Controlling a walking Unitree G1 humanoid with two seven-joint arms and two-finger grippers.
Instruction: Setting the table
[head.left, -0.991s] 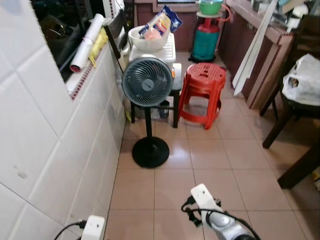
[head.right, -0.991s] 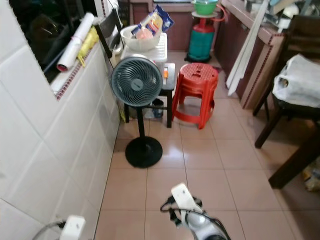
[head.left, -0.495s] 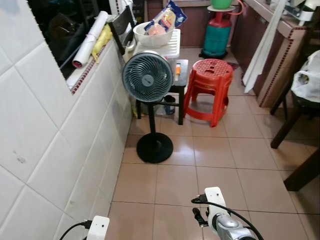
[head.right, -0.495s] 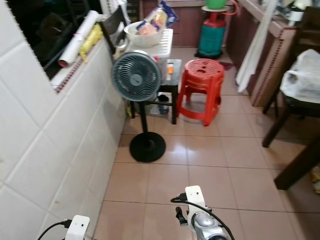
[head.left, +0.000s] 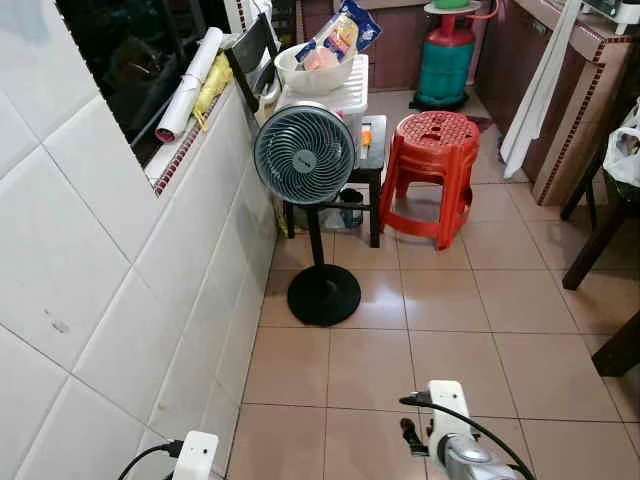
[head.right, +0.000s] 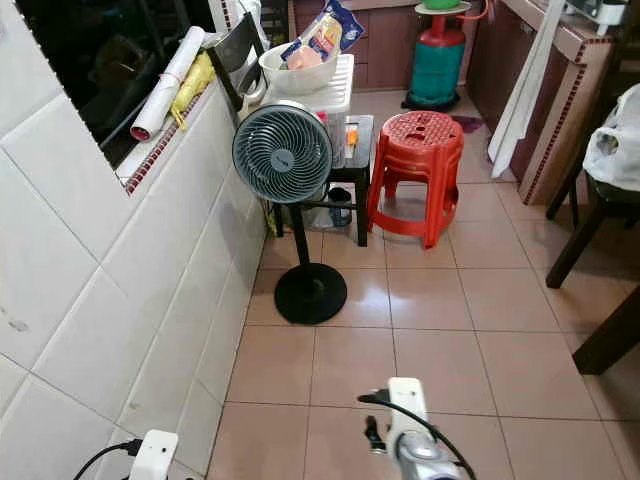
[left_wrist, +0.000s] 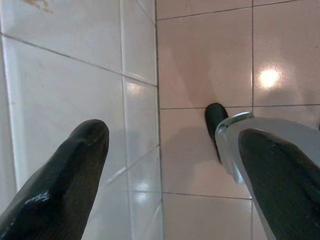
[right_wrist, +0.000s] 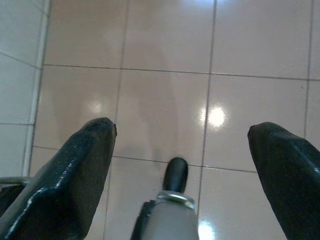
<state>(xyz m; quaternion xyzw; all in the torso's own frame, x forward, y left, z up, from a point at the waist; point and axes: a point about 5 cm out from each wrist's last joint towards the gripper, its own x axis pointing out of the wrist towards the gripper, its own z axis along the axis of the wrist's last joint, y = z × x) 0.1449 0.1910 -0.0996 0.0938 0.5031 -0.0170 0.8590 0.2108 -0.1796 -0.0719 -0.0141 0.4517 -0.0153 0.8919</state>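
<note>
Both arms hang low, left gripper (left_wrist: 170, 165) and right gripper (right_wrist: 182, 165) spread wide and empty over the tiled floor (head.left: 450, 330), pedestal fan (head.left: 305, 155) ahead.

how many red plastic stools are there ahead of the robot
At least 2, stacked one on the other: the red stools stand on the floor beside the fan, near the green gas cylinder. More may be nested inside.

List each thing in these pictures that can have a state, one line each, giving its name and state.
Left gripper: open, empty, hanging beside the tiled wall.
Right gripper: open, empty, hanging above the floor.
Pedestal fan: upright on the floor; whether it spins cannot be told.
Red stools: upright, stacked together.
White bowl: upright, holding packets.
Gas cylinder: upright.
</note>
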